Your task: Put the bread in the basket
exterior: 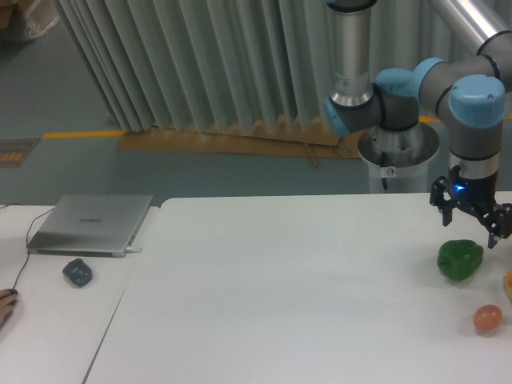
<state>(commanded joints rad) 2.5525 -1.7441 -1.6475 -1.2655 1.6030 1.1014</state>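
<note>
A: Where's the golden-orange, tan-crusted bread [509, 285]?

B: A sliver at the table's right edge, beyond the small orange-pink ball [487, 318]. Probably light and squashy; grip its middle gently.

A: The black two-finger gripper [471, 224]?

B: Open, empty, above the glossy green bell pepper [460, 259].

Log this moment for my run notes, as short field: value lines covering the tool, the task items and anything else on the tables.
tool: open, empty, above the green pepper
bread: sliver at right image edge, on the table
basket: not in view
ball: orange-pink, nearer the camera than the pepper
laptop: closed, left table
dark lump: in front of the laptop
</note>
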